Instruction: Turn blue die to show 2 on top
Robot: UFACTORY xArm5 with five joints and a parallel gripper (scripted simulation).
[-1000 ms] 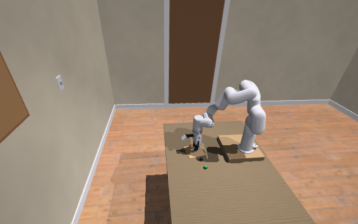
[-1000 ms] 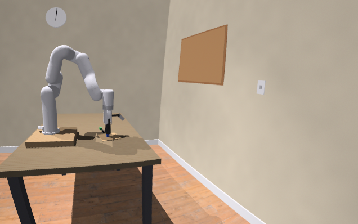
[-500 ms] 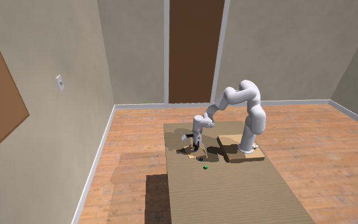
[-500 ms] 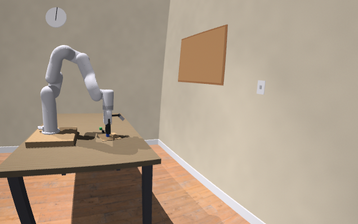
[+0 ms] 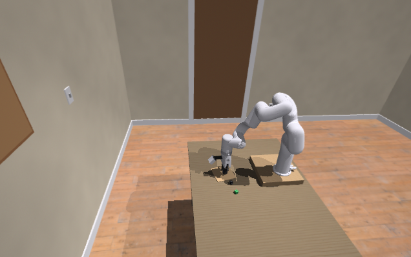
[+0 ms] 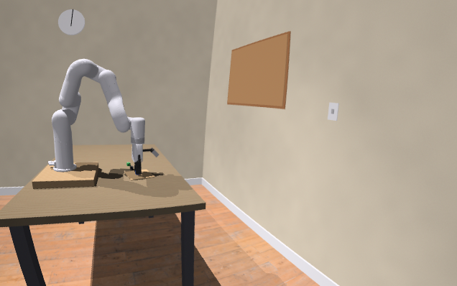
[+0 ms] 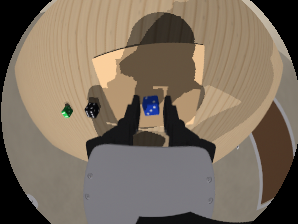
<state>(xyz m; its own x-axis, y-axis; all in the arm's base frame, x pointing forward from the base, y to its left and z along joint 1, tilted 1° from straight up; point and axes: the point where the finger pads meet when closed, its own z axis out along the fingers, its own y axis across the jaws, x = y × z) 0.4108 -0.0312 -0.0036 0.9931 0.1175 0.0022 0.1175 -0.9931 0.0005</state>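
Observation:
The blue die (image 7: pixel 151 105) is on the mat (image 7: pixel 105 71) (image 5: pixel 220 179) (image 6: pixel 131 176), between the fingertips of my gripper (image 7: pixel 151 103) (image 5: pixel 225 172) (image 6: pixel 137 172). The gripper points down and is part open, with a narrow gap on each side of the die in the wrist view. The die shows two blue faces with white pips; which number is on top I cannot tell surely. In the top view the fingers hide it. The black die (image 7: pixel 92 109) (image 5: pixel 231 182) lies just off the mat's left edge in the wrist view. The green die (image 7: pixel 67 111) (image 5: pixel 236 192) (image 6: pixel 128 164) lies beyond it.
The table (image 5: pixel 252 219) (image 6: pixel 108 201) carries the arm's raised wooden base board (image 5: pixel 294 181) (image 6: pixel 65 184), to the right of the mat in the top view. The arm's shadow falls across the mat. The table's left edge is near the mat in that view.

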